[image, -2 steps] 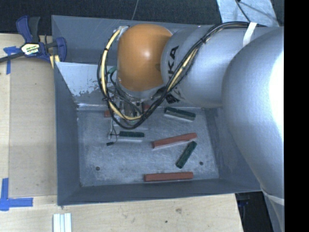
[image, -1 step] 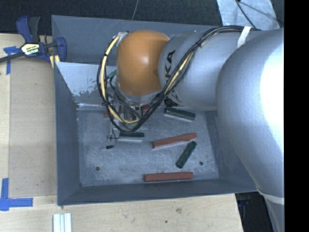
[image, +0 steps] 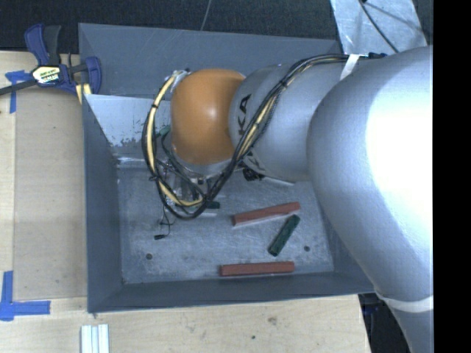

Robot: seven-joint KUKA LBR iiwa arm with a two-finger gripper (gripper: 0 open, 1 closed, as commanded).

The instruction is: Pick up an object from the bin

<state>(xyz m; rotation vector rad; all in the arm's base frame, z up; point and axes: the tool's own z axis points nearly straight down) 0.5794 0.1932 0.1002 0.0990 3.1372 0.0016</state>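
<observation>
Brown bars (image: 266, 215) (image: 257, 268), dark green stick (image: 283, 235)

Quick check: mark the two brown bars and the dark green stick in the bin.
Upper brown bar (image: 266, 213), camera view, mid-length.
Lower brown bar (image: 257, 269), camera view, mid-length.
Green stick (image: 283, 235), camera view, middle of its body.
</observation>
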